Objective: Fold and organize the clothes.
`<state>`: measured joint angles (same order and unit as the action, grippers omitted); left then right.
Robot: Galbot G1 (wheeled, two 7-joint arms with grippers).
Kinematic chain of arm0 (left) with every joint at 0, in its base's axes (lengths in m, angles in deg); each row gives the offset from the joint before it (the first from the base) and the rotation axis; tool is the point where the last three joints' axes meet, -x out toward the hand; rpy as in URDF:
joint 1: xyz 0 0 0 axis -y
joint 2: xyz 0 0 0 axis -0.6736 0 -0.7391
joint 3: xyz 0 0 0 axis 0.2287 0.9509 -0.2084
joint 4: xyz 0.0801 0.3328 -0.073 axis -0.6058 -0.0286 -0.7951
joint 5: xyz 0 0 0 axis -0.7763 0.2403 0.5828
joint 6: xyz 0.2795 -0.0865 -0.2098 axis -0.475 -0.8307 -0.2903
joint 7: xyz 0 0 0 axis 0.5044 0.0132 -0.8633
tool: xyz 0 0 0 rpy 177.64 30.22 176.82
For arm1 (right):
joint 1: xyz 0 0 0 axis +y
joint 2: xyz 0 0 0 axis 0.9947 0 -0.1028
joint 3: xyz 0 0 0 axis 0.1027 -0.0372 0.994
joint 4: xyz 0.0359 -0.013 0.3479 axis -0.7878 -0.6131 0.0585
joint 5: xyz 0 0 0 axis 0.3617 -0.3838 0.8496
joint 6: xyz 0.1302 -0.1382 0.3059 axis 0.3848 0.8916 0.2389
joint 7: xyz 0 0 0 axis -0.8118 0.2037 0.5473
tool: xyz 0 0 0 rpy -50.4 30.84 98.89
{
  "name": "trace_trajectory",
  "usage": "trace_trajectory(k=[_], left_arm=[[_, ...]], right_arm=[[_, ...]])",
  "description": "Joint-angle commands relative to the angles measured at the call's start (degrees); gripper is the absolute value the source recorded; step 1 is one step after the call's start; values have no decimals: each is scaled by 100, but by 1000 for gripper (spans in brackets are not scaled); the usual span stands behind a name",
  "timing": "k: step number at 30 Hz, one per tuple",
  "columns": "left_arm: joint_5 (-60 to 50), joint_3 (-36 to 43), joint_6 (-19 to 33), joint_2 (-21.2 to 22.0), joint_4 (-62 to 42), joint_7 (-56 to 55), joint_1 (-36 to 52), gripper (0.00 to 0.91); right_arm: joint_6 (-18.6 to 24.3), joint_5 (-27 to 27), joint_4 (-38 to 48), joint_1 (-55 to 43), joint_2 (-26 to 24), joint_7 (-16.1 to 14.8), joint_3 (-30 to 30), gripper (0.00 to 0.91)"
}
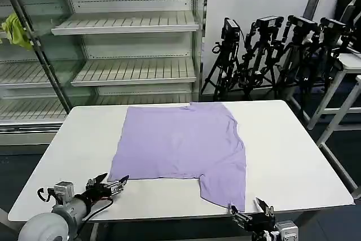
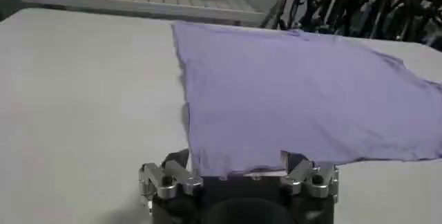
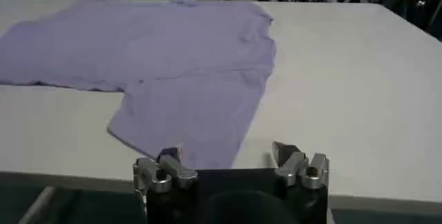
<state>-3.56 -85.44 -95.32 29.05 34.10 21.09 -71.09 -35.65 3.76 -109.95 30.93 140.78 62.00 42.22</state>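
The clothes are one lavender T-shirt (image 1: 180,139) lying flat on the white table (image 1: 293,150), plain side up, with one flap reaching toward the front edge on the right. My left gripper (image 1: 115,182) is open at the shirt's near left corner. In the left wrist view the shirt (image 2: 297,94) has its edge lying between the jaws of that gripper (image 2: 233,160). My right gripper (image 1: 248,207) is open at the table's front edge, just before the flap's near end. In the right wrist view the shirt (image 3: 173,52) ends close to one finger of that gripper (image 3: 225,153).
Metal shelving (image 1: 130,23) stands behind the table, with a yellow-green cloth (image 1: 17,31) hanging at its left. Several black tripods (image 1: 271,49) crowd the back right. Bare table lies to the left and right of the shirt.
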Motion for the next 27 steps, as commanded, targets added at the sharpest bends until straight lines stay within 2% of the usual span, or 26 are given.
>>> trace_trajectory(k=[1,7,8,9,10,11,13,14,15,17,19,27], left_arm=[[-109,76,22,3,-227,23,80,907],[-205,137,40,21,-272,72,26,907],[-208,138,41,20,-270,77,26,836],[-207,138,41,20,-261,77,24,806],[-208,137,41,18,-254,78,21,715],[-211,137,42,17,-249,79,15,665],[-215,128,43,15,-231,86,2,524],[-217,127,44,17,-227,84,0,383],[-221,123,45,22,-217,85,-1,302],[-222,117,49,22,-209,89,-13,191],[-224,108,57,27,-206,93,-25,131],[-324,142,86,89,-208,135,-87,60]], right_arm=[[0,-28,57,-77,36,1,-97,907],[-3,-84,67,-81,31,-20,-182,907],[-5,-86,68,-86,31,-23,-191,907],[-8,-86,67,-87,35,-28,-196,907],[-9,-91,66,-88,37,-35,-202,907],[-10,-94,66,-86,37,-37,-205,907],[-10,-113,68,-76,40,-54,-207,756],[-10,-116,68,-68,45,-57,-207,635],[-9,-136,69,-51,47,-65,-204,544],[-7,-170,63,-24,49,-83,-198,333],[-4,-200,56,9,50,-104,-180,252],[7,-280,30,81,61,-140,-159,30]])
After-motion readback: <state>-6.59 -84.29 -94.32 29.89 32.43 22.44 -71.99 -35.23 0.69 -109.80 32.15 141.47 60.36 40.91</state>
